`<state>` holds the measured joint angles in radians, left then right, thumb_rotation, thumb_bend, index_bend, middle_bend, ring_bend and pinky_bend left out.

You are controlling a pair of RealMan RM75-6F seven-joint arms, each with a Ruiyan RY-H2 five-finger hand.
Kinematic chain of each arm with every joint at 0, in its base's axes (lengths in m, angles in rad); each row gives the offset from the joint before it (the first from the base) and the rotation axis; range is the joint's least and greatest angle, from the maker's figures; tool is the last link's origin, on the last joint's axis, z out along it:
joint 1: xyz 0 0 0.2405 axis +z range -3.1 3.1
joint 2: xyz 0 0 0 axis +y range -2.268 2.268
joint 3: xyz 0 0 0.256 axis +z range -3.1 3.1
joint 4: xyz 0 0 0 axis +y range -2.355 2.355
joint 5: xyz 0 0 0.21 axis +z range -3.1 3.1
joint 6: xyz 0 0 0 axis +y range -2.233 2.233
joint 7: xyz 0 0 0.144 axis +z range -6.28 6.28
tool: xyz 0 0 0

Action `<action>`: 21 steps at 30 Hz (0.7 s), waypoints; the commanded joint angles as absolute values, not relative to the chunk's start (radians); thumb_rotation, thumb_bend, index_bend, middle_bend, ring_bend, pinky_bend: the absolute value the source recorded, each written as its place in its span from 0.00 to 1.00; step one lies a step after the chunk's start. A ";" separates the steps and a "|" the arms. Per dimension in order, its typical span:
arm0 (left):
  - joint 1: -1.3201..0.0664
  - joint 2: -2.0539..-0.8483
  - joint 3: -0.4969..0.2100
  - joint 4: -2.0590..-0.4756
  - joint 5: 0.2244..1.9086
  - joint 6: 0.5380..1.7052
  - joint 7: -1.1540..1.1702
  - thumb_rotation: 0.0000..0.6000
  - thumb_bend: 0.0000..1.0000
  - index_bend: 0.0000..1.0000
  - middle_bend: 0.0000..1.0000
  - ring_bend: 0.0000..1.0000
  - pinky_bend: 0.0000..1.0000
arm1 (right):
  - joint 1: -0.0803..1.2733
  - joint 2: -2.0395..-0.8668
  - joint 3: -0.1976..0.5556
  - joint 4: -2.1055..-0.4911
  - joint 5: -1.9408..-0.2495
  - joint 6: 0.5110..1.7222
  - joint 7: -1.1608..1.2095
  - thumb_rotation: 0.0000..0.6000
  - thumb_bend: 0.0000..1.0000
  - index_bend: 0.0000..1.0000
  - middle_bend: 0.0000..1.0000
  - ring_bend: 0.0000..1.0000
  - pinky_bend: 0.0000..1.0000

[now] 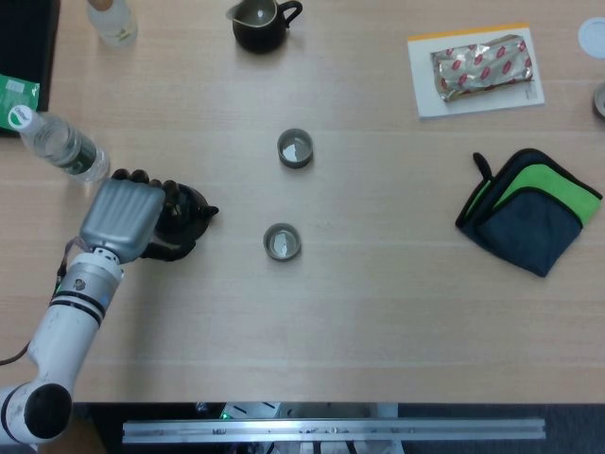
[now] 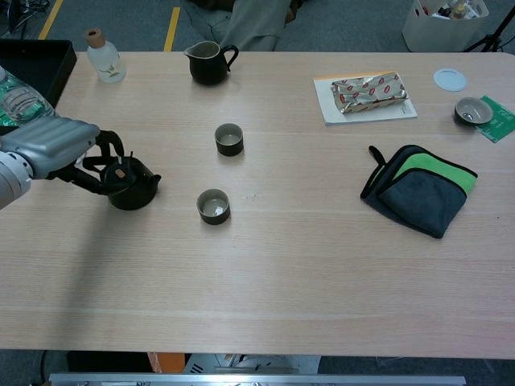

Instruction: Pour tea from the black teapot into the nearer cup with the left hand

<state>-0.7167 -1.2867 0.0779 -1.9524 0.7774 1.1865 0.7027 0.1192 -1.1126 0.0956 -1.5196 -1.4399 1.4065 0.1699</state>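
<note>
The black teapot (image 1: 183, 222) (image 2: 130, 185) stands left of the table's middle, its spout pointing right toward the cups. My left hand (image 1: 121, 217) (image 2: 53, 148) is at its left side, with the fingers curled around the teapot's body. The nearer cup (image 1: 282, 242) (image 2: 213, 206), small and dark, sits a short way right of the teapot. The farther cup (image 1: 295, 148) (image 2: 229, 139) stands behind it. My right hand does not show in either view.
A clear water bottle (image 1: 60, 144) lies just behind my left hand. At the back stand a dark pitcher (image 1: 261, 23) and a small corked bottle (image 2: 103, 57). A green-and-dark pouch (image 1: 529, 210) and a foil packet on a white book (image 1: 480, 66) lie on the right.
</note>
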 commanded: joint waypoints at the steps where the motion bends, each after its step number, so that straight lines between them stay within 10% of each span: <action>1: -0.701 -1.280 0.084 -1.963 0.798 1.197 0.695 0.50 0.19 0.27 0.35 0.23 0.22 | 0.119 -1.113 0.096 -1.519 -1.440 1.406 0.170 1.00 0.01 0.27 0.37 0.29 0.32; 21: -0.638 -1.301 0.103 -2.003 0.853 1.202 0.692 0.62 0.19 0.24 0.32 0.25 0.22 | 0.118 -1.119 0.093 -1.506 -1.437 1.401 0.179 1.00 0.01 0.27 0.37 0.29 0.32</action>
